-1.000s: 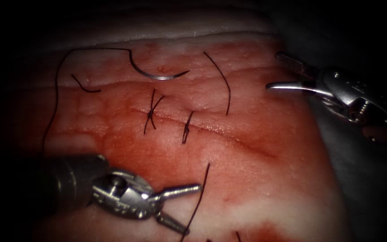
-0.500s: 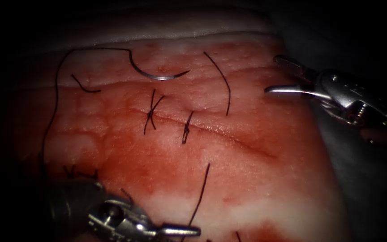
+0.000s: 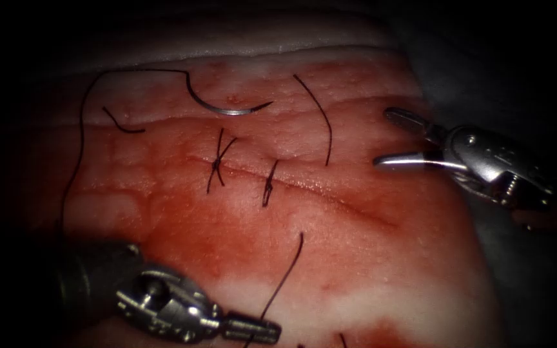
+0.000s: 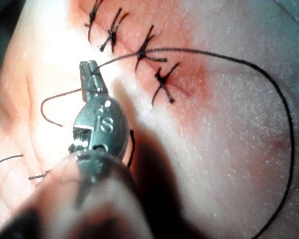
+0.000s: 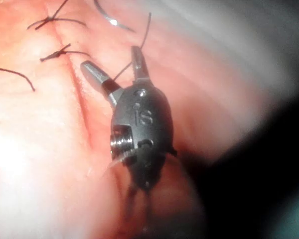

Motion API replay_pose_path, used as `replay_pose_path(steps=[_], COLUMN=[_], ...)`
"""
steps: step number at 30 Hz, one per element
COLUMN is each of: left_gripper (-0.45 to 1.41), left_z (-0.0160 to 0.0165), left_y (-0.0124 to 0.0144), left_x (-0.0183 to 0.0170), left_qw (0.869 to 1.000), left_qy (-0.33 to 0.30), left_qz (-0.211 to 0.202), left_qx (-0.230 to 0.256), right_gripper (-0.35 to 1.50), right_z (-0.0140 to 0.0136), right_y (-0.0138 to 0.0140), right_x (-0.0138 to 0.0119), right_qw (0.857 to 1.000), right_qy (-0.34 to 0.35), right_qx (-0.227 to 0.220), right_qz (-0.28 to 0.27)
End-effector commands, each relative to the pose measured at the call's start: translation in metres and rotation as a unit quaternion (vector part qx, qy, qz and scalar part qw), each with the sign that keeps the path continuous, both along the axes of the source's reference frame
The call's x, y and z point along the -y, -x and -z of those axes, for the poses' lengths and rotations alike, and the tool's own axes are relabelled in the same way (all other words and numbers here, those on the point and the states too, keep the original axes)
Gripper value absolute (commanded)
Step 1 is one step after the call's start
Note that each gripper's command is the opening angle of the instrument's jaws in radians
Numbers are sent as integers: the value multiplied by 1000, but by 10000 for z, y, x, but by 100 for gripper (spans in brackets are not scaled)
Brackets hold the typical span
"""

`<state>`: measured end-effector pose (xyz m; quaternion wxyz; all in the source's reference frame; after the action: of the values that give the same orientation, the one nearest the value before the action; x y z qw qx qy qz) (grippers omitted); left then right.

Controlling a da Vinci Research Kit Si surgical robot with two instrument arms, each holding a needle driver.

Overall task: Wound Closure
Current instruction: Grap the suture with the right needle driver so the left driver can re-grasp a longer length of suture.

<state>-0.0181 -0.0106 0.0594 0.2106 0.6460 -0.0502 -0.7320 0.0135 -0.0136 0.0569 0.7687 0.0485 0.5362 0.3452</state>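
Note:
The curved needle [image 3: 227,107] lies free on top of the tissue [image 3: 356,270] beyond the cut [image 3: 330,196], held by neither tool and not in the tissue. Its thread [image 3: 80,135] runs from its left end down the left side. My left tool [image 3: 253,328] sits low at the near edge, jaws shut on a dark strand of thread [image 3: 286,274]; the left wrist view shows the thread [image 4: 214,54] leaving its closed tip [image 4: 89,69]. My right tool [image 3: 382,138] hovers at the cut's right end, jaws wide open and holding nothing, as the right wrist view [image 5: 111,59] confirms.
Two knotted stitches [image 3: 217,161] [image 3: 269,185] cross the cut, and the left wrist view shows several stitches [image 4: 162,82] in a row. Loose thread pieces [image 3: 320,116] [image 3: 122,124] lie on the far tissue. Red fluid wets the surface. The tissue's right edge [image 3: 469,212] drops off under the right tool.
The left tool's jaws have closed from open onto the strand, and it has sunk toward the near edge. The right tool has dropped slightly down and left, still open.

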Motion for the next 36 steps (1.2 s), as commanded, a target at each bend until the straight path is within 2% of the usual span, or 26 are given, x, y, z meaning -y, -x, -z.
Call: replay_pose_path(steps=[1,7,11,15,28,32,34,35,36], left_gripper=[-45,-45,-45,-45,-45,-45,-45,-45,-45], left_z=[-5,-3,-3,-5,-10,-8,-8,-8,-8], left_y=[4,-1,4,12,18,18,18,18,18], left_x=[-9,-54,-68,-73,-84,-84,-84,-83,-84], left_qw=[1000,999,998,997,996,995,994,994,994], left_qy=[-5,-26,-38,-49,-74,-86,-87,-90,-90], left_qz=[4,31,38,36,28,28,26,25,25], left_qx=[5,25,31,37,51,51,54,55,55], right_gripper=[120,126,125,120,109,94,67,62,39], right_z=[-1,18,35,45,35,31,30,30,29], right_y=[-18,-53,-76,-90,-112,-119,-122,-124,-126], right_x=[11,30,42,43,45,45,46,46,47], right_qw=[1000,992,982,974,964,953,948,946,945], right_qy=[22,97,155,189,227,258,273,278,281], right_qx=[9,31,41,51,81,95,101,103,104], right_qz=[18,73,98,111,115,125,131,133,134])
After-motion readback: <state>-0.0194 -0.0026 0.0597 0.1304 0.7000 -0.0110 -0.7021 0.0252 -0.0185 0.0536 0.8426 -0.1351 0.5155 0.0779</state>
